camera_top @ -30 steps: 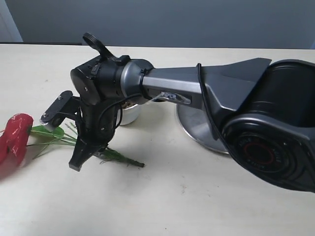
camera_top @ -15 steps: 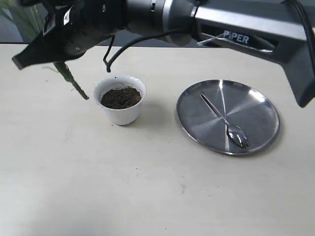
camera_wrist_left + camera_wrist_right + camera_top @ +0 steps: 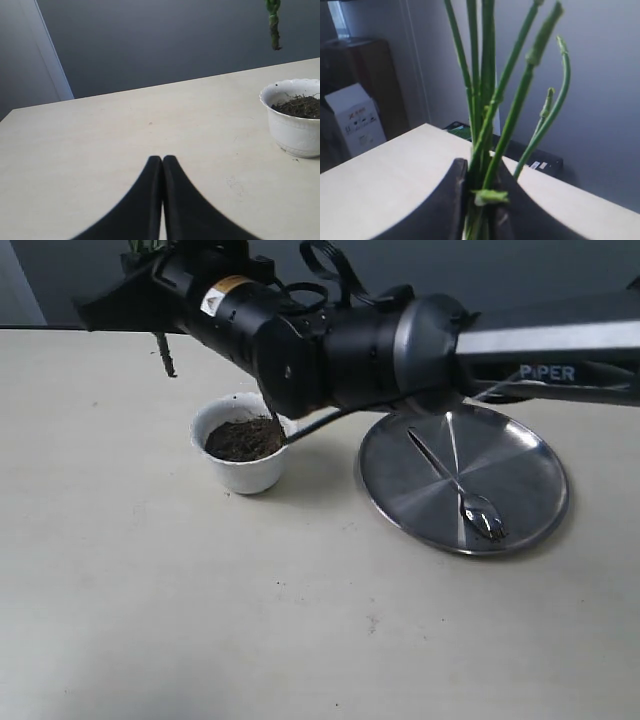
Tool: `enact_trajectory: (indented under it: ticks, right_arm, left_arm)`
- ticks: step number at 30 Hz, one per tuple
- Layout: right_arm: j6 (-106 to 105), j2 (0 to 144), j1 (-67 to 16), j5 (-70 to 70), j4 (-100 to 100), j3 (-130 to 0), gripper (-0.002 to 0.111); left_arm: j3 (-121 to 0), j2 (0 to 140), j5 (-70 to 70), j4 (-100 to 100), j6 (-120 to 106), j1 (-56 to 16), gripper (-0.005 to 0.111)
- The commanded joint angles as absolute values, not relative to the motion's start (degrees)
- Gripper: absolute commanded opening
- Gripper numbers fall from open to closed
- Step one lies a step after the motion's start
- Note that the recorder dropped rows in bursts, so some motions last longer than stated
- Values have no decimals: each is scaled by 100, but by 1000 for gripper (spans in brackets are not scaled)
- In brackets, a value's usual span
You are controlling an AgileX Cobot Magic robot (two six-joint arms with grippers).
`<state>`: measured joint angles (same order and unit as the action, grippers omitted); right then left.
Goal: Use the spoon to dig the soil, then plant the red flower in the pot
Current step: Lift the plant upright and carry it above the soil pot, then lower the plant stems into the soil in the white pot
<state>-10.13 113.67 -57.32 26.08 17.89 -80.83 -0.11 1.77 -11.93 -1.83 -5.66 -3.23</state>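
Note:
My right gripper [image 3: 130, 295] is raised at the back left, above and left of the pot, shut on the red flower's green stems [image 3: 485, 100]. The cut stem end [image 3: 165, 355] hangs in the air left of and above the pot [image 3: 243, 465]; the red bloom is out of view. The small white pot with a wavy rim holds dark soil [image 3: 243, 438]. The silver spoon [image 3: 445, 472] lies on the steel plate [image 3: 520, 465] to the right. My left gripper [image 3: 162, 159] is shut and empty, well above the table, with the pot [image 3: 295, 130] and stem end [image 3: 273, 25] ahead of it.
The right arm's thick body [image 3: 350, 340] stretches across the back, just behind and above the pot and the plate's far rim. Bare beige table [image 3: 300, 620] fills the front. A white box [image 3: 355, 120] and dark things stand beyond the table in the right wrist view.
The right arm lifted the flower off the table and turned it upright. Over the last half second the hanging stem end rose from beside the pot to above its rim level.

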Motion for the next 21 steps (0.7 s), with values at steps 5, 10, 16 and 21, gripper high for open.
enact_trajectory:
  ticks: [5,10,16,21]
  right_arm:
    - [-1042,11044,-5714,4104,2120,-6919,-1]
    - [-1079,11113,-5662,4434,2131,-6672,-1]
    - [-1064,11369,-5600,4767,2510,-6536,-1]
    - [-962,11641,-5600,4862,2510,-6537,-1]
  left_arm:
    - [0,134,-1145,-177,-558,-301,0]
    - [0,134,-1145,-177,-558,-301,0]
    - [0,134,-1145,-177,-558,-301,0]
    - [0,134,-1145,-177,-558,-301,0]
